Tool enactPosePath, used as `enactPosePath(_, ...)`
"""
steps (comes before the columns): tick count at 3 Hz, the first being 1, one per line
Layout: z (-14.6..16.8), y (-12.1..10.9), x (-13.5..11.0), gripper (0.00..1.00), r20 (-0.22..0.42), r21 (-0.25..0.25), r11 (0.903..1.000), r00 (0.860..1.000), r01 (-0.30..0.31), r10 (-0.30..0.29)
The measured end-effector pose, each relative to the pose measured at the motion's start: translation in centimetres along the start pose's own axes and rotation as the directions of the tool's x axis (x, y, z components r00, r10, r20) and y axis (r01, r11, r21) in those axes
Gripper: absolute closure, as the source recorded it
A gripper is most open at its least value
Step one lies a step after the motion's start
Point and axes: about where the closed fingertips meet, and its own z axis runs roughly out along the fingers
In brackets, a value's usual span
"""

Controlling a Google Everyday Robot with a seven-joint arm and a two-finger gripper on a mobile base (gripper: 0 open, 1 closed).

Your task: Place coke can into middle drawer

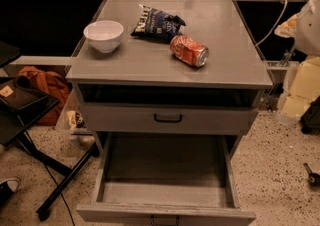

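The coke can [189,50] lies on its side on the grey cabinet top [230,70], right of centre, with its silver end facing front right. The middle drawer [165,192] is pulled out wide at the bottom of the view. Its plain grey floor is bare and its small dark handle [165,218] shows on the front panel. My gripper is partly in view. Its pale rounded shape [310,25] at the right edge stands off to the right of the cabinet.
A dark blue chip bag [157,22] lies just behind the can. A white bowl [103,35] stands at the top's left. A closed drawer front with a black curved handle [168,118] sits above the open drawer. A dark table [20,110] and an orange bag [45,85] are on the left.
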Motion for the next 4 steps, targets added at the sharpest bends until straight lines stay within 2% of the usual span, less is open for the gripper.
enactPosePath(2,0.2,-0.5,-0.2,0.00,0.010,0.008,0.9998,1.000,-0.020,0.020)
enactPosePath(3,1.8,-2.6,-1.6,0.00,0.057,0.029,0.9959,0.995,-0.086,0.084)
enactPosePath(4,4.0,-7.2,-4.6,0.00,0.189,0.059,0.9655,0.952,-0.254,0.239)
